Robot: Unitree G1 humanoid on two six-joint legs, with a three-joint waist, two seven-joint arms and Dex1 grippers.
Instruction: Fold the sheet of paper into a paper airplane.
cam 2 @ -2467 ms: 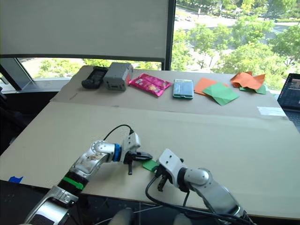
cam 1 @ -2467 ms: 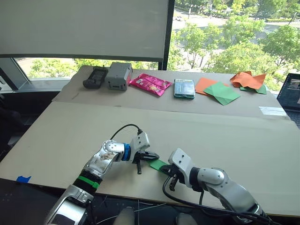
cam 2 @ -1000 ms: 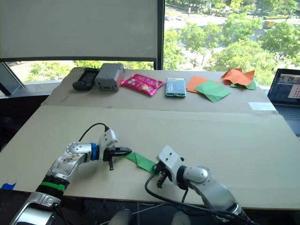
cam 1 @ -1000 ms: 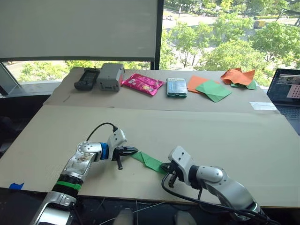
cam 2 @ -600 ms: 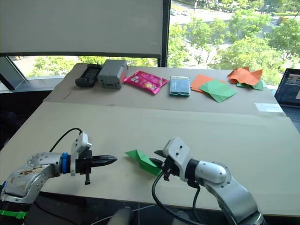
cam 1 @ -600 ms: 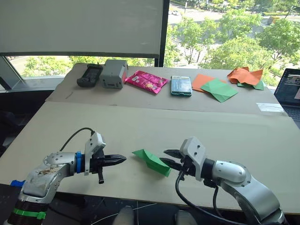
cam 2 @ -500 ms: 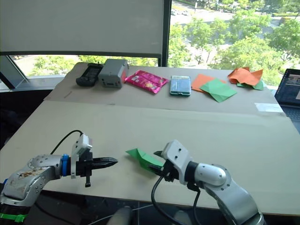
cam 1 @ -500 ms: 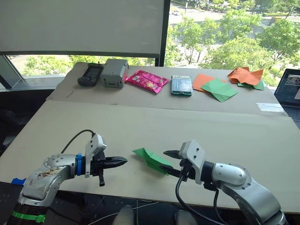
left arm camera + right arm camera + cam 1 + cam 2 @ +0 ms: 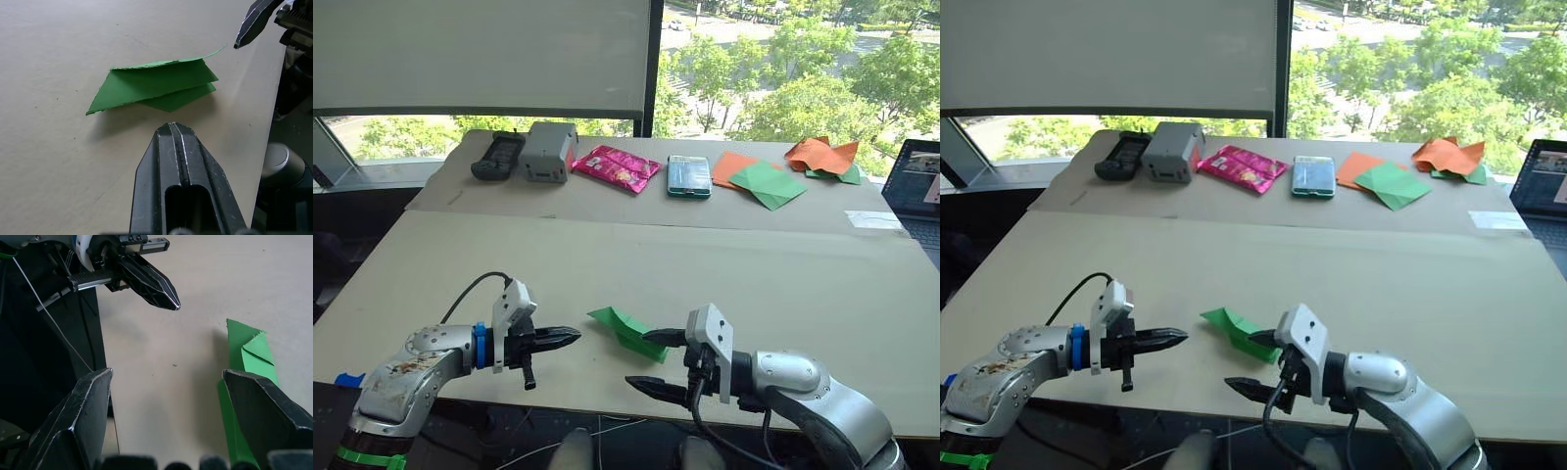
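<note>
The sheet of paper lies on the tan table as a paper airplane point(image 9: 626, 329), a narrow pointed wedge of bright green with its layers slightly sprung apart point(image 9: 156, 87). Nothing holds it. My left gripper point(image 9: 570, 337) is shut and empty, hovering a short way to the left of the wedge with its tip pointing at it. My right gripper point(image 9: 644, 362) is open wide at the wedge's right end. One of its fingers point(image 9: 266, 416) is close beside the paper, and the other is over the table's front edge.
Along the back strip of the table point(image 9: 783, 284) lie a black device point(image 9: 495, 157), a grey box point(image 9: 546, 152), a pink packet point(image 9: 616, 166), a teal pack point(image 9: 689, 177), orange and green sheets point(image 9: 766, 185) and crumpled orange paper point(image 9: 818, 155). A laptop point(image 9: 913, 181) sits at the right edge.
Both grippers were at the wedge's ends a second ago. The right gripper has opened and let go, and the left has drawn back to the left, so the wedge lies free.
</note>
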